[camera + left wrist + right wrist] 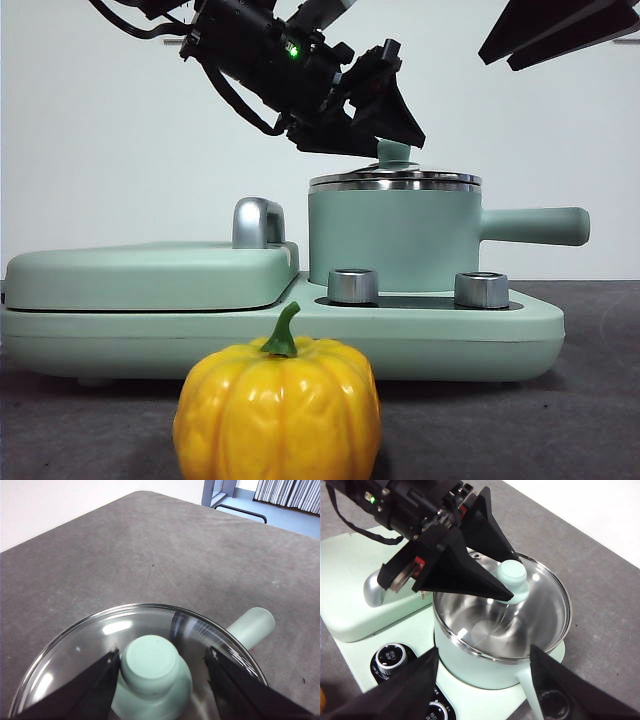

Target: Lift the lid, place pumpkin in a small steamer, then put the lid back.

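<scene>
The clear glass lid [395, 181] [100, 635] [547, 607] sits on the small steamer [390, 240] [470, 667], whose long handle [535, 226] [252, 625] points right. My left gripper [400, 136] [163, 652] [514, 581] is open, with one jaw on each side of the lid's mint-green knob [393, 153] [150, 662] [512, 571]. The yellow-orange pumpkin [278, 415] stands on the table in front of the appliance. My right gripper [497, 58] [484, 649] hangs open and holds nothing, high at the right above the steamer.
The steamer stands on a wide mint-green base [520, 330] with two silver knobs [352, 285] [481, 289]. A flat griddle cover [150, 275] with a steel handle [258, 222] takes up the base's left half. Grey table surrounds it.
</scene>
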